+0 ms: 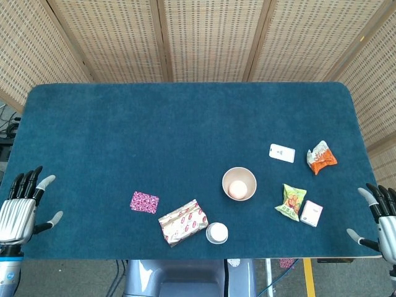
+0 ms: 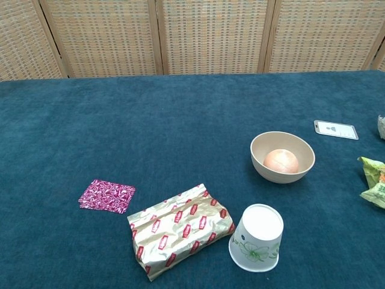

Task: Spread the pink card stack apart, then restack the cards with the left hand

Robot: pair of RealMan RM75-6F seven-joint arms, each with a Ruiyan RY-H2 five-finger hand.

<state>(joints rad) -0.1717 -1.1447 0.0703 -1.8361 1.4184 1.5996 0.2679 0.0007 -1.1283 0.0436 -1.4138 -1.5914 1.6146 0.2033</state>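
From the head view, the pink card stack (image 1: 144,202) lay flat on the blue table (image 1: 185,130), just left of a gold-and-red foil packet (image 1: 182,222), with a paper cup (image 1: 217,232) upside down at the packet's right end. A tan bowl (image 1: 239,184) held a round orange-pink ball (image 1: 237,189). Further right lay a white card (image 1: 281,153), an orange snack bag (image 1: 321,157), a green snack bag (image 1: 291,202) and a small white box (image 1: 311,213). The left hand (image 1: 20,207) hung at the table's left edge, fingers spread and holding nothing; the right hand (image 1: 382,219) did likewise at the right edge. From the chest view, the card stack (image 2: 107,195) sat apart from the packet (image 2: 180,229); neither hand appeared.
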